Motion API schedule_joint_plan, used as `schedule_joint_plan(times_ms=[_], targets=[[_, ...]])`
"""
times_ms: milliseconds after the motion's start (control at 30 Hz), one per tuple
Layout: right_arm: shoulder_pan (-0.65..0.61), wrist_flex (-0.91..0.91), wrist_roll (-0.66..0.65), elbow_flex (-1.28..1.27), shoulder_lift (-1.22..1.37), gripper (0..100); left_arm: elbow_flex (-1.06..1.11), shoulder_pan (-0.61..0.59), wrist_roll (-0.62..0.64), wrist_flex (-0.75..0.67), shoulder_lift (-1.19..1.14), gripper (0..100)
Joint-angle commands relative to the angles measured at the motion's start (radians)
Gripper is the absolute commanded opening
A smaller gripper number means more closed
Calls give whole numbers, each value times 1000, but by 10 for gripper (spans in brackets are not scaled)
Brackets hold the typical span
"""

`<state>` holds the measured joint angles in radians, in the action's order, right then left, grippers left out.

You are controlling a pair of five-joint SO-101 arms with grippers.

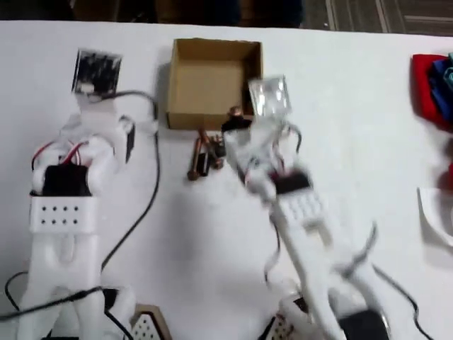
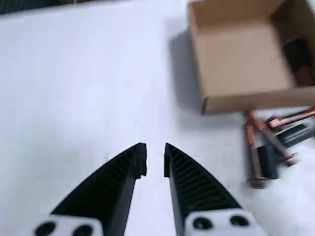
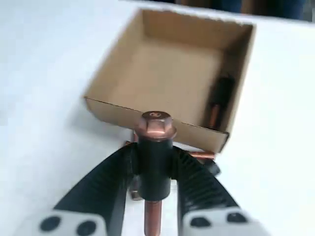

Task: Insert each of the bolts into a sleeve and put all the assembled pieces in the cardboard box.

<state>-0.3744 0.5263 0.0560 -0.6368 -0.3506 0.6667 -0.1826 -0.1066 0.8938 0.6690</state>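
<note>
- The cardboard box (image 1: 205, 120) stands open-topped toward the far side of the white table (image 1: 212, 241), roughly between the two arms.
- Seen from the right wrist, one assembled piece (image 3: 219, 101) lies inside it along a side wall. It is a dark sleeve with copper showing at its end. From the left wrist it is just a dark shape against that wall.
- The right gripper (image 3: 153, 152) is clamped on a black sleeve (image 3: 153, 169) with a copper bolt (image 3: 156, 127) run through it. The hex head sticks out on the box side, and the shank pokes out of the other end, back toward the wrist.
- That held piece hangs just by the box's near wall, close to the corner on the right arm's side. I cannot tell from here whether the head is over the rim.
- The left gripper (image 2: 155, 160) has its fingers a narrow gap apart with nothing between them. It hangs over bare table, well off to the side of the box.
- The loose bolts and sleeves (image 1: 202, 157) lie in a small heap on the table just in front of the box's near wall, right beside the right gripper. Copper shanks lie crossed over black tubes.
- As for writing, there is a small stamped mark on top of the held bolt's head, too small to read. The box walls I can see are plain brown card.
- A red bundle (image 1: 430, 85) lies at the table's far edge on the right arm's side, well apart from the box.
</note>
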Motion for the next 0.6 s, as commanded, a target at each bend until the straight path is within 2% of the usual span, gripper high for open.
schedule_joint_plan(times_ms=[0, 100, 233, 400, 567], targets=[[67, 223, 0, 540, 315, 21, 228, -71, -9, -239, 15, 82], [85, 410, 0, 941, 532, 21, 389, -84, -9, -417, 15, 83], [73, 582, 5, 1448, 805, 21, 499, -81, -3, -546, 15, 83], [59, 621, 8, 1907, 1152, 21, 529, -71, -6, -569, 15, 83], [56, 621, 8, 2125, 1397, 21, 550, -72, -3, -572, 14, 83]])
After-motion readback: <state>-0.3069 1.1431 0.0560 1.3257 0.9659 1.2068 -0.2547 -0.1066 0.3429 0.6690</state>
